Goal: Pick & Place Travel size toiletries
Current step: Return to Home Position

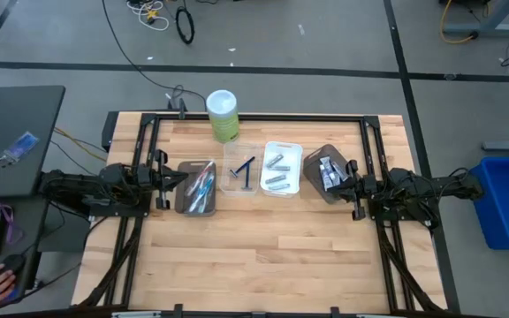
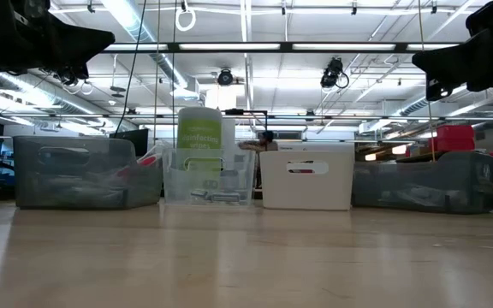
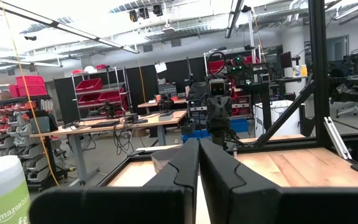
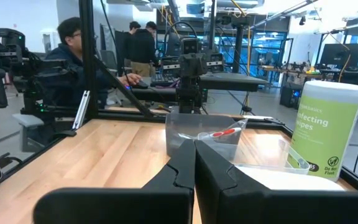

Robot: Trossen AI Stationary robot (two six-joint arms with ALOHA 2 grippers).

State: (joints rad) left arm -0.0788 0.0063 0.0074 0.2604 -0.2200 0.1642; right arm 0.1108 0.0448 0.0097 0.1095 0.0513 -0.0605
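**Fig.** Arms raised at opposite table edges. L gripper (image 1: 168, 182) just beside left dark bin (image 1: 197, 212), fingers pressed together, empty; R gripper (image 1: 350, 184) at right dark bin (image 1: 312, 190), likewise clenched, empty. Toiletries in bins: toothbrushes (image 1: 201, 185) left dark; two blue razors (image 1: 246, 170) in clear bin (image 1: 256, 190); silver pieces (image 1: 277, 172) in white bin (image 1: 283, 145); tubes (image 1: 328, 170) right dark.

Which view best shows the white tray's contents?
The high view: it looks down on the silver pieces in the white tray. The low view shows only its wall; neither wrist view shows them.
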